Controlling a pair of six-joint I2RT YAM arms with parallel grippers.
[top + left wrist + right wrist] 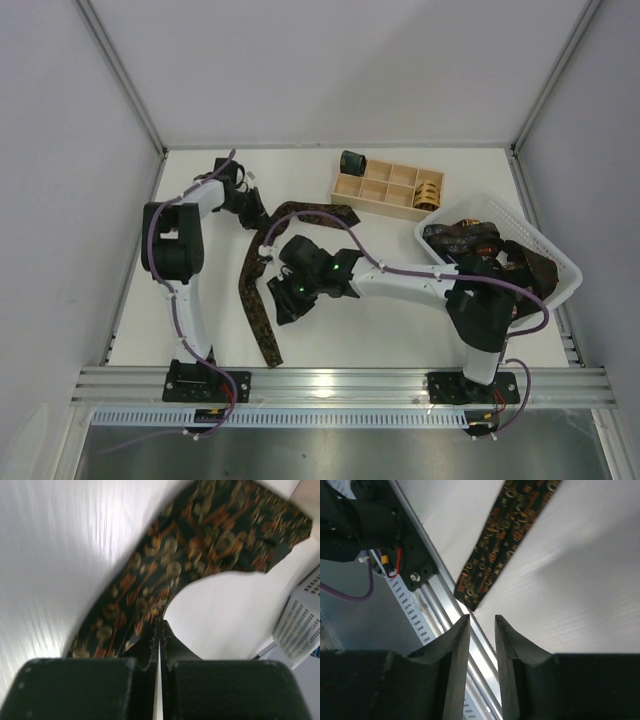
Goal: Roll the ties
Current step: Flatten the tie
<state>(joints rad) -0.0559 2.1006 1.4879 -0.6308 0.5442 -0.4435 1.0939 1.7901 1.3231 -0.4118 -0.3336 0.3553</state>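
One tie [250, 285] flat; left jaws shut at its edge; right jaws part-open, empty; basket [535, 232], tray [375, 203] beyond.

We can read no text, label, brand name, number or sign anywhere in the three views. The only markings we see are the tan-orange motifs scattered across the dark tie [200, 545], and those are ornament, not letters.
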